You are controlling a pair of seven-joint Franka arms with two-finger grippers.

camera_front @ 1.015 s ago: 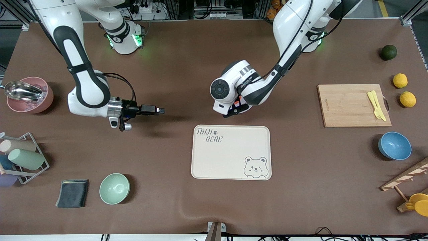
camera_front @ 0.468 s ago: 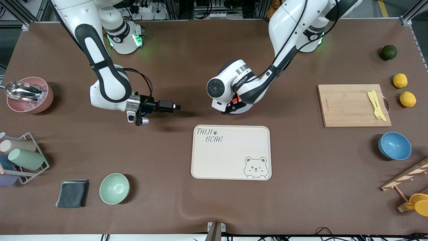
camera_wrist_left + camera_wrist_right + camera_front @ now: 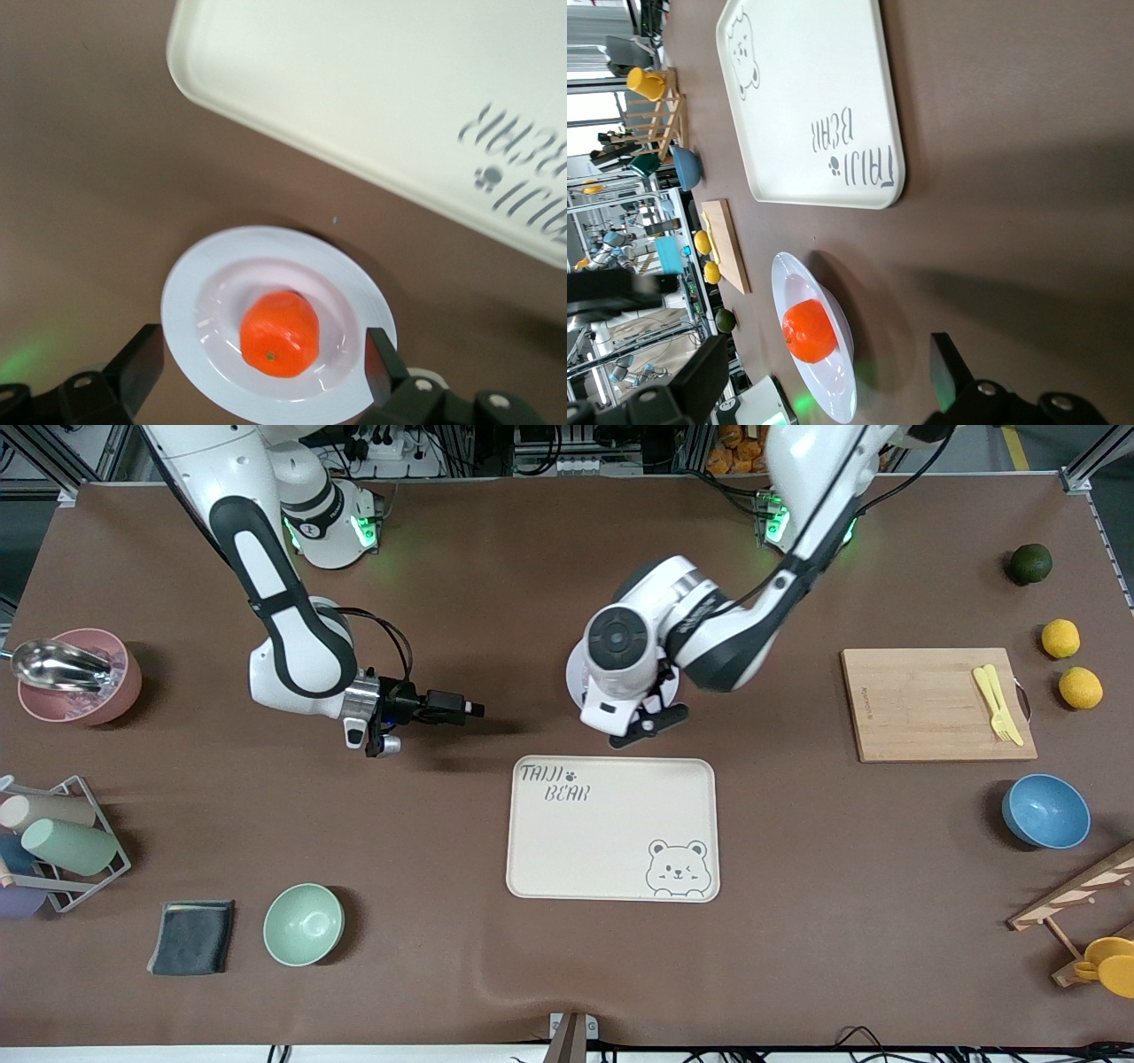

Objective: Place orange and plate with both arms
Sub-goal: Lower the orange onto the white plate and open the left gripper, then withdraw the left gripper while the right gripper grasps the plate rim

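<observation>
The orange lies in the middle of the pale plate, which stands on the table beside the tray's edge farthest from the front camera. In the front view the left wrist hides the orange and only the plate's rim shows. My left gripper is open and empty above the plate, one finger to each side of it. My right gripper is open and empty, held level above the table toward the right arm's end, pointing at the plate and orange.
A cream bear tray lies nearer the front camera than the plate. A cutting board with a yellow fork, two lemons, a dark green fruit and a blue bowl are at the left arm's end. A green bowl, cloth, cup rack and pink bowl are at the right arm's end.
My left gripper held the orange low over the plate; it has let go, risen and turned. My right gripper has moved toward the plate.
</observation>
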